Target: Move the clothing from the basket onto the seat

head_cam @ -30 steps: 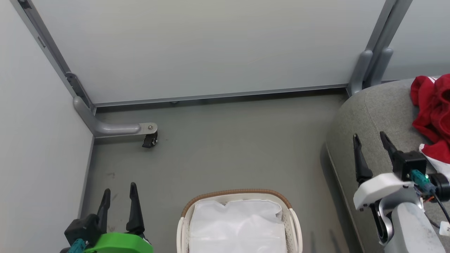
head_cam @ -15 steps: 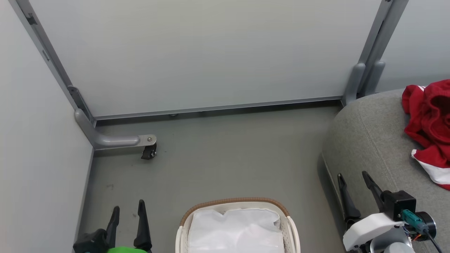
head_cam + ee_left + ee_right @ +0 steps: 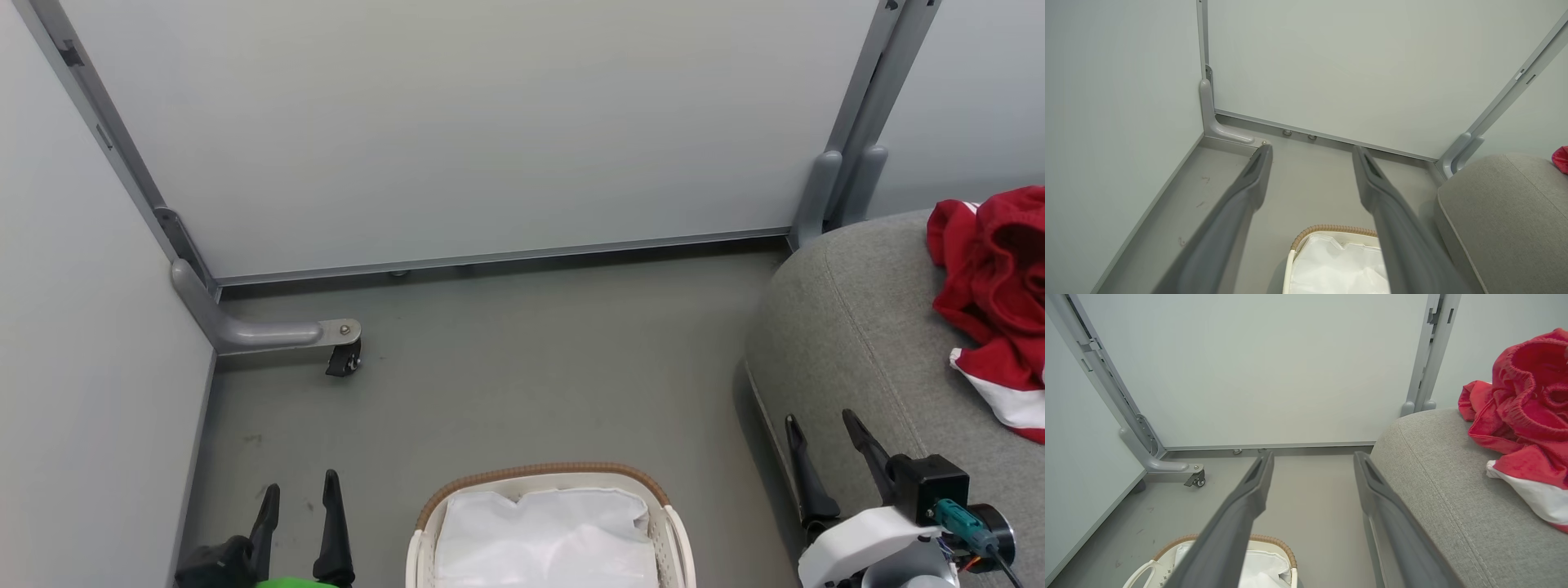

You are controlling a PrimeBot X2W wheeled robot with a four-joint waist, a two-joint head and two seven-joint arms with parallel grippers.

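The clothing [image 3: 992,269] is soft red cloth, plush and matt, with smoother white panels at its edge. The seat [image 3: 849,327] is grey woven upholstery, coarse-grained and matt, with stitched seams. The basket [image 3: 543,472] is cream plastic with a slight sheen, perforated on its sides, and its rim is brown woven material. The liner [image 3: 547,539] inside is a thin, creased white sheet, faintly shiny, perhaps plastic film. The floor [image 3: 531,367] is smooth matt grey, lightly scuffed. The wall panels [image 3: 490,122] are flat, pale and matt, set in a satin grey metal frame [image 3: 261,333]. The fingers of the left hand [image 3: 301,482] and right hand [image 3: 819,416] are dark and matt.
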